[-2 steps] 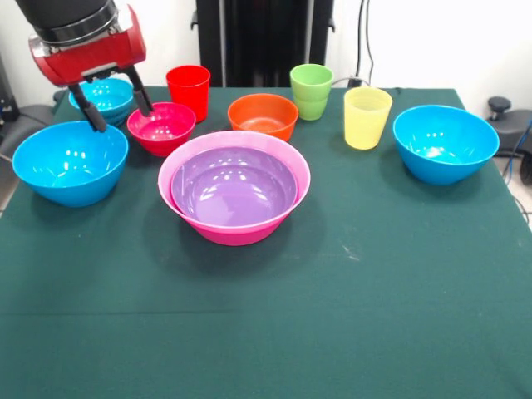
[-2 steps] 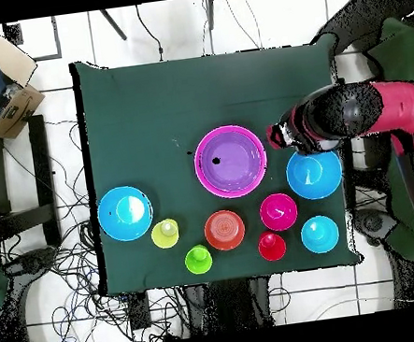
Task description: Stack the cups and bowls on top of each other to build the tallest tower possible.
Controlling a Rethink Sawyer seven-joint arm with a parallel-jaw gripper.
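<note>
- Green cloth covers the desk (image 1: 349,316), with a pale wall and a dark stand behind it and loose cables on the floor around it in the overhead view.
- From the claw (image 1: 115,104) outward: its two dark fingers are spread and hold nothing; it hangs near the desk's left edge in the front view, between the left blue bowl (image 1: 70,162), the cyan bowl (image 1: 104,98) behind it and the magenta-red bowl (image 1: 161,127), one fingertip looking close to that last bowl's rim.
- Just right of the magenta-red bowl, along the far edge, stand the red cup (image 1: 189,91), the orange bowl (image 1: 263,115), the green cup (image 1: 312,91) and the yellow cup (image 1: 366,117), each upright and apart from the others.
- At the desk's centre sits the tower (image 1: 233,187): so far only the purple bowl (image 1: 233,184) nested inside the pink bowl (image 1: 249,231).
- Toward the right edge stands the second blue bowl (image 1: 440,143), alone.
- Progress, as I judge it: an early stage. Two pieces are stacked; five bowls and three cups are left loose. The blue bowls look like the sensible next layer, then the small bowls, with the cups last.
- No brand, label or readable writing shows on any cup, bowl or the cloth; the cardboard box (image 2: 10,112) off the desk's corner in the overhead view bears nothing legible.
</note>
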